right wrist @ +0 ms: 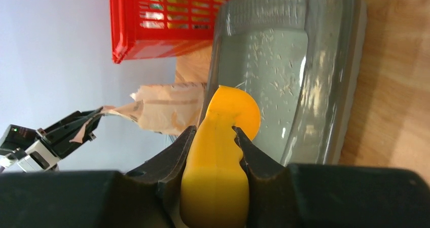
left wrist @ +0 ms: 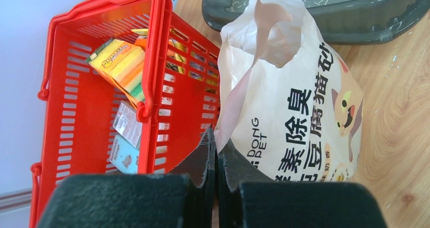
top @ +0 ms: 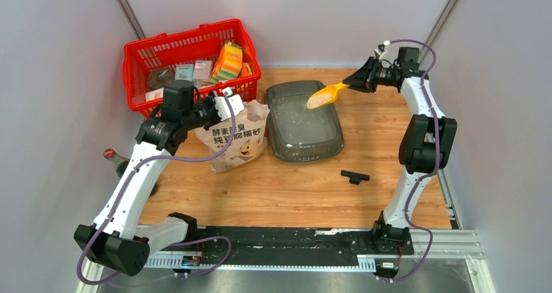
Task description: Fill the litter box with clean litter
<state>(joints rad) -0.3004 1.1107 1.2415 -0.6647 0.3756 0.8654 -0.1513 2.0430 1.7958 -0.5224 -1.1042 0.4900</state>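
Top external view: the right gripper (top: 355, 83) is clamped on the handle of the yellow scoop (top: 327, 95), which hangs tilted over the far right part of the litter box (top: 306, 153). The scoop's bowl carries clean litter (top: 317, 99), and a thin scatter of granules lies on the tray's floor. The left gripper (left wrist: 216, 139) is pinched shut on the top edge of the paper bag (left wrist: 299, 121), which stands open between the red basket (top: 133, 78) and the litter box, just beside both

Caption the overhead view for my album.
Right end effector holds a yellow scoop of clean litter over the litter box.
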